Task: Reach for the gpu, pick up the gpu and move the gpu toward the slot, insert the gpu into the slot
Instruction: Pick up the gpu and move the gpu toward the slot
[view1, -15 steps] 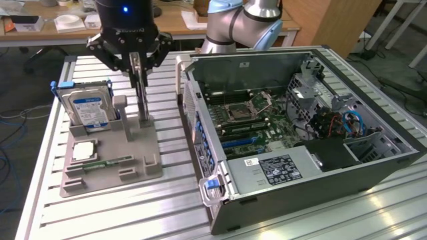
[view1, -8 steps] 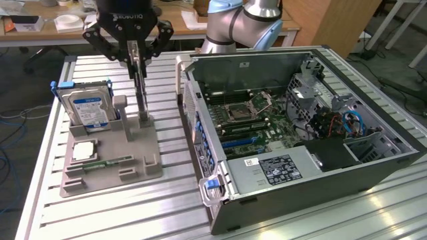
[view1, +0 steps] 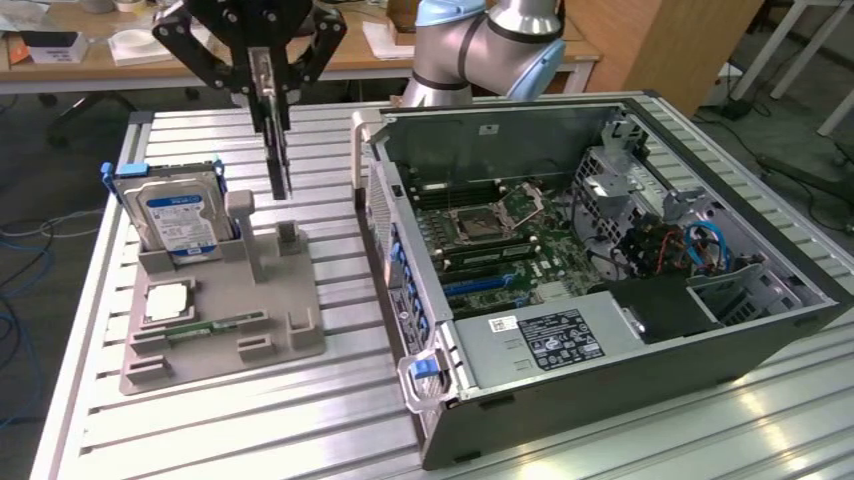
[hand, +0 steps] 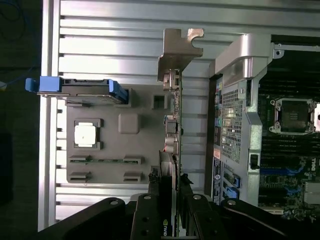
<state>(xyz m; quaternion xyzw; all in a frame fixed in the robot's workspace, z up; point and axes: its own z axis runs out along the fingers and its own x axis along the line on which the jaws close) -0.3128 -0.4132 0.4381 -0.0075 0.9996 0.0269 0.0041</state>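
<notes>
My claw (view1: 271, 85) is clamped on the gpu (view1: 278, 140), one finger pressed on each flat face, and the card hangs edge-down and upright from it. In the wrist view the claw (hand: 172, 192) grips the near end of the gpu (hand: 173, 130), and the pale metal bracket (hand: 177, 50) sits at the far end, away from my fingers.

In the exterior view the card hangs over the back part of the grey holder (view1: 227, 335), its lower end well above it and, as far as I can tell, apart from it. From the card, the hard drive (view1: 180, 215) with its blue label stands in the holder at about 8 o'clock. A square processor chip (view1: 167, 300) and a narrow memory stick (view1: 214, 325) lie flat further along at about 7 o'clock.

The open computer case (view1: 747, 340) lies on the ribbed metal bench (view1: 267, 430) at about 4 o'clock from the card, well apart from it. Its motherboard (view1: 494, 240) faces up.
</notes>
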